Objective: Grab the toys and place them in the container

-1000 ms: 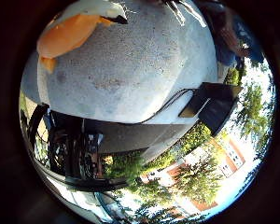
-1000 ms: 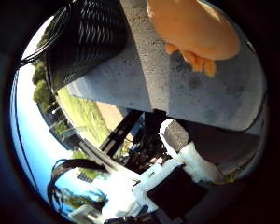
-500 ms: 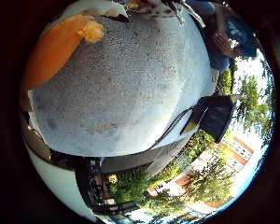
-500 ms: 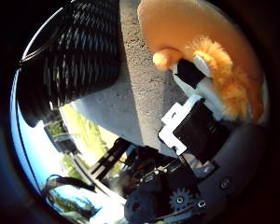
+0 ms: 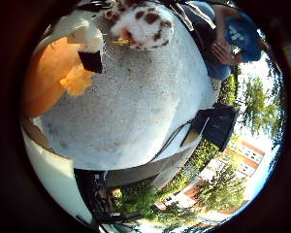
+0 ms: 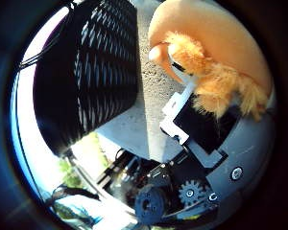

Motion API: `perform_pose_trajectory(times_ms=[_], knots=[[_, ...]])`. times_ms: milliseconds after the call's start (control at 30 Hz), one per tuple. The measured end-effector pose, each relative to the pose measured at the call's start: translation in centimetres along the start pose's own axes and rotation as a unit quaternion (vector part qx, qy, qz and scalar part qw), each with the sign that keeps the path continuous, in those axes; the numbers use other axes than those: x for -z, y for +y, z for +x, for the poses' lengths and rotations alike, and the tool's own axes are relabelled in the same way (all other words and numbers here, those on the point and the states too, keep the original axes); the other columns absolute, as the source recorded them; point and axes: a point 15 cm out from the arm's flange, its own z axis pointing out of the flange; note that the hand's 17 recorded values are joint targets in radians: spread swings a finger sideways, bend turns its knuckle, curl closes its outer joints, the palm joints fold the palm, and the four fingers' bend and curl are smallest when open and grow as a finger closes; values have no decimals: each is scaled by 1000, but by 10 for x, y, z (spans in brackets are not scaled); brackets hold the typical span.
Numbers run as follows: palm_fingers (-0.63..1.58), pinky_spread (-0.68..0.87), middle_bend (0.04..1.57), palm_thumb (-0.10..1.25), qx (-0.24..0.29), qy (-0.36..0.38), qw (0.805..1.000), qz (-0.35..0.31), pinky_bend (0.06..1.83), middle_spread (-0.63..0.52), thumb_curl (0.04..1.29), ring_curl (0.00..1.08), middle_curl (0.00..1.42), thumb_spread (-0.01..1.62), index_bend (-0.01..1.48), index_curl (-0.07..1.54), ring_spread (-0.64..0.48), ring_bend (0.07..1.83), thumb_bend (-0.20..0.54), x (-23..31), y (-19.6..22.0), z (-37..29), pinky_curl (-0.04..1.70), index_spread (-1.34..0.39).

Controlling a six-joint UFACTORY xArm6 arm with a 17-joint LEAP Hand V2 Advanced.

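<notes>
An orange plush toy (image 6: 216, 48) with a shaggy tuft lies on the grey stone table (image 5: 136, 111), close under my palm. My right hand (image 6: 192, 124) is down on it. One white and black finger (image 6: 182, 103) presses into the fur, and another fingertip (image 5: 91, 53) curls against the tuft from the other side. A black mesh container (image 6: 91, 72) stands on the table right beside the orange toy. A white plush toy with brown spots (image 5: 143, 24) lies farther off on the same table.
The table's edge (image 5: 150, 162) drops off to grass and pavement. A black laptop-like object (image 5: 217, 127) stands on the table. A person in blue (image 5: 233, 39) sits beyond the spotted toy.
The palm has come closer to the orange toy, which now fills more of both views. The fingers have closed in onto its fur. The spotted toy has come into view.
</notes>
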Motion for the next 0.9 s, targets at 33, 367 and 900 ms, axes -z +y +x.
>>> perform_pose_trajectory(times_ms=[33,367,900], knots=[[1111,291,1032,1037,-1,-1,1000,-11,1373,-199,573,770,891,1032,455,-14,-50,1247,-5,5,7,0,687,-624],[983,217,1114,971,9,-7,990,-140,1445,-209,658,839,1014,1079,661,-19,-100,1310,-17,103,96,-23,773,-844],[874,157,1179,920,118,-24,991,-63,1502,-213,743,890,1113,1117,841,-20,-130,1377,-15,259,85,-184,856,-1043]])
